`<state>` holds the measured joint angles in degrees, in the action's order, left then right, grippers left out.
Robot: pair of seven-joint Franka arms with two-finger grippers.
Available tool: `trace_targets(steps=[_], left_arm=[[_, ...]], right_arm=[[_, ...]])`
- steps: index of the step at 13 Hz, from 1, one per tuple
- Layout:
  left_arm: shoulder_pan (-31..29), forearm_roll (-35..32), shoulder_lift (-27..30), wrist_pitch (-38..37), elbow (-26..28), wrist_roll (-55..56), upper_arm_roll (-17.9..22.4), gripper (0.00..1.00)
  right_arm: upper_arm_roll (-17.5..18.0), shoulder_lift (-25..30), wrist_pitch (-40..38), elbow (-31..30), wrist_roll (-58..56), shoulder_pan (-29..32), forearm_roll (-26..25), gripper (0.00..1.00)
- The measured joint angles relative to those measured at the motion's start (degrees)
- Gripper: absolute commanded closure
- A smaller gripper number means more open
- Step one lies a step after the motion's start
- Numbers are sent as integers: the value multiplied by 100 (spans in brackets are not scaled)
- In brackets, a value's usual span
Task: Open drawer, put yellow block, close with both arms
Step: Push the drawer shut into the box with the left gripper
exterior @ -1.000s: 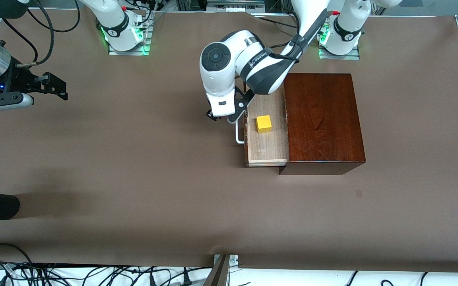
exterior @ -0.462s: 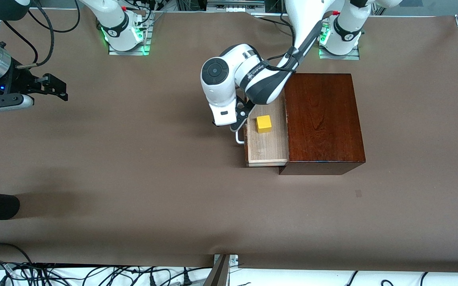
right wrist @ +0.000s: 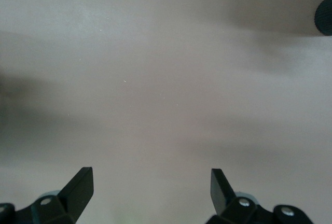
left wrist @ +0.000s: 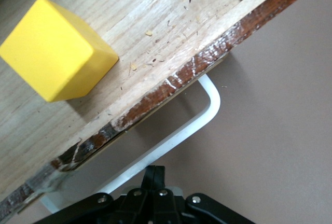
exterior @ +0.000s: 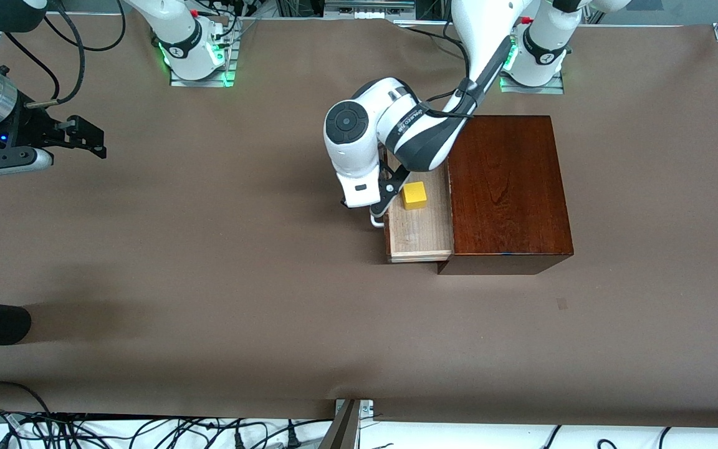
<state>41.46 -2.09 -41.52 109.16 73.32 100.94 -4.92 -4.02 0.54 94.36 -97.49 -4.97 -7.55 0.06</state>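
Drawer [exterior: 420,234] stood partly pulled out of the mahogany box [exterior: 505,187], toward the right arm's end of the table, its pale tray exposed. The block [exterior: 414,194] sat inside the tray, near the drawer front and well clear of the box's mouth, so the placing step looked done and only the closing was left.

The left gripper [exterior: 382,202] was down at the drawer front, right beside the white handle [exterior: 376,219]. In the left wrist view its fingers [left wrist: 154,175] were pressed together with nothing between them, tips just at the handle's bar [left wrist: 171,141] and not clamped round it. The drawer front [left wrist: 171,81] ran as a long edge across the line of those closed fingers, with the block [left wrist: 54,50] lying past that edge inside the tray.

That is the relation the coming move likely turned on: the drawer's travel ran from the handle straight toward the box, and the closed fingertips already stood on the handle's outer side, so a push along that line should slide it shut. Pushing off-centre could skew the tray in its slot.

The right gripper [exterior: 85,134] waited over bare table at the right arm's end, well apart from the box, its fingers [right wrist: 80,185] spread wide and empty. The left arm was much the nearer.
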Motion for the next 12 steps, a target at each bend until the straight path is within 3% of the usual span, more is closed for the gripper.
trace_targets(steps=[7,12], left_arm=[[-117,129,200,-13,231,-738,5,100],[-582,-115,771,-357,982,-1360,203,100]], right_arm=[[-1,0,0,0,0,0,1,0],[-4,-2,0,1,0,-1,1,0]])
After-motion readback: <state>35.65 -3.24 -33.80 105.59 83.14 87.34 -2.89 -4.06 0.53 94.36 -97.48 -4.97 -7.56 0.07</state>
